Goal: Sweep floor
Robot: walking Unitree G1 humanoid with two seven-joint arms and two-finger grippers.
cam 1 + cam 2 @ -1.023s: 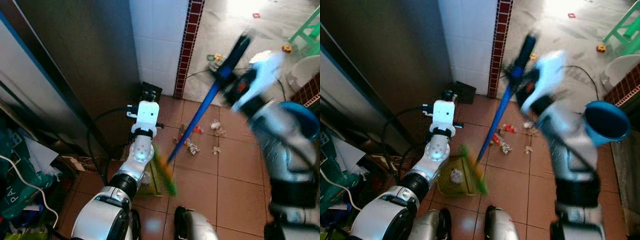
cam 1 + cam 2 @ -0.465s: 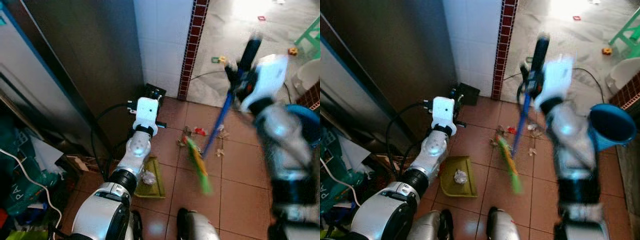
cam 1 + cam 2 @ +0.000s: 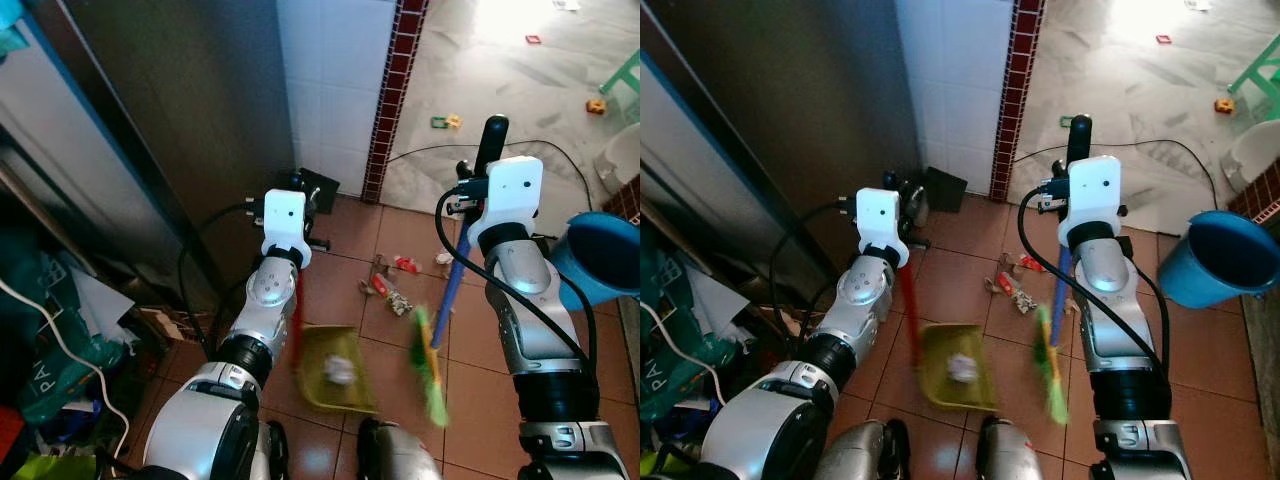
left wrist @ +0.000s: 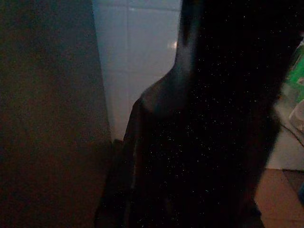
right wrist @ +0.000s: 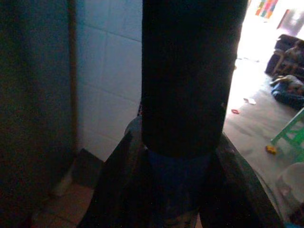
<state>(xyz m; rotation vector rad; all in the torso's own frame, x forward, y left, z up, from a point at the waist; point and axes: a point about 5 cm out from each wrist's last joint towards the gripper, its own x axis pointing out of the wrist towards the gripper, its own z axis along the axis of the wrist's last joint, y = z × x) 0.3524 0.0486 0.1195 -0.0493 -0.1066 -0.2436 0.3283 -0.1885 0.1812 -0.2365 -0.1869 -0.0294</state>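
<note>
One broom (image 3: 1058,300) stands nearly upright on the brown floor tiles (image 3: 1200,350), its blue stick rising from a blurred green brush head (image 3: 1048,375) up to a black grip at the top. The right gripper (image 5: 183,156) is clamped on that stick just under the black grip; in the right wrist view its two dark fingers (image 5: 118,180) lie along either side of the stick. The brush head sits just beside a yellow-green dustpan (image 3: 955,368) that lies flat on the tiles with a crumpled white scrap (image 3: 961,368) inside it. A red handle (image 3: 908,310) runs up from the dustpan toward the left gripper (image 3: 300,205), which sits at its top end; those fingers are closed on the handle. Several bits of litter (image 3: 1008,283), red and white wrappers and paper, lie on the tiles beyond the dustpan, near the foot of a white tiled wall (image 3: 960,90) with a dark red brick strip (image 3: 1025,60) at its corner. A small black box (image 3: 940,188) rests against the base of that wall. A blue bucket (image 3: 1215,258) stands on the robot's right. Past the brick strip lies a pale grey floor (image 3: 1140,90) crossed by a black cable (image 3: 1160,145), with small toys scattered on it and a green stool leg (image 3: 1262,65) at the edge. Clutter and a white cord (image 3: 50,330) fill the dark corner on the robot's left.
</note>
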